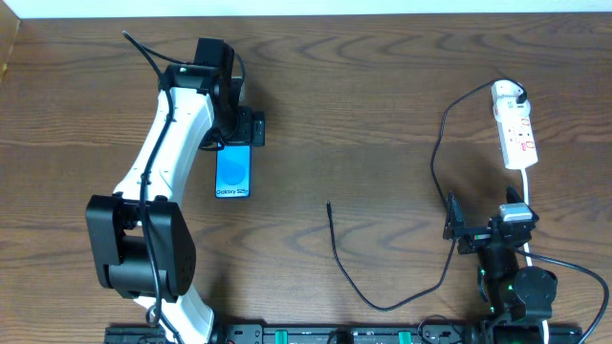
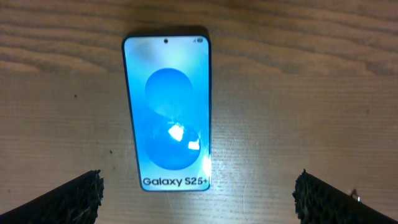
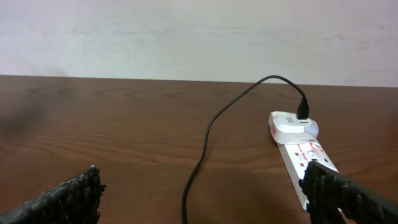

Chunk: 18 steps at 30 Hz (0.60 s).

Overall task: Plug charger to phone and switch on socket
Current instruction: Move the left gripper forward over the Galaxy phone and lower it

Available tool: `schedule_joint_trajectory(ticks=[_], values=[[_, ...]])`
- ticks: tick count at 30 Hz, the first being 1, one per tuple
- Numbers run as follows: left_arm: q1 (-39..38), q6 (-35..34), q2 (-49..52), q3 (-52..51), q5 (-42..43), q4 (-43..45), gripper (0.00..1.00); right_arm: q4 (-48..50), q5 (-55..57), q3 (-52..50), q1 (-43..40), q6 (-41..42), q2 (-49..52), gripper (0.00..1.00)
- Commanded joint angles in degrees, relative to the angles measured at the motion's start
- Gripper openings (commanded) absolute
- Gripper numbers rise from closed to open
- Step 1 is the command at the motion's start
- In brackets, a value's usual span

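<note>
The left gripper [image 2: 198,186] hangs with its fingers spread wide, holding nothing. In the left wrist view one black textured pad sits at each lower corner, and the phone [image 2: 168,112] lies flat on the wooden table [image 1: 363,96] between and just ahead of them. The right gripper [image 3: 200,193] is likewise wide apart and empty, well above the table. Its view looks level toward the white power strip [image 3: 298,149], which is near the right finger but not touched. The phone looks slim, rigid and glassy, so it would likely skid on the wood when a plug is pushed into it. It is best pinched across its two long edges, away from the lit screen, and braced there. The charger cable [image 1: 382,304] looks thin, light and limp, and it would buckle if pushed from far back. The sensible grip is right behind its straight plug tip [image 1: 329,204], which lies loose on the table, right of the phone and apart from it. The other end of the cable loops back to the far end of the power strip. The strip's switch is too small to make out, and it probably needs only a light fingertip press. The left arm reaches forward from its base at the near left with its wrist pointing down over the phone's far end. The right arm sits folded close to its base at the near right, with the cable passing beside its gripper.
</note>
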Motion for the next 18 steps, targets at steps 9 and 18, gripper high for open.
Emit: schedule_joint_trajectory(ticks=[9,18], values=[[0.3,0.2,0.7,-6.7,-1.2,5.3,0.98,-0.2,0.2,-0.1,0.5,0.2,-0.3,0.99],[0.3,-4.5,0.7,-9.6,-5.3,8.7,0.98,-0.2,0.2,-0.1,0.5,0.2,-0.3,0.99]])
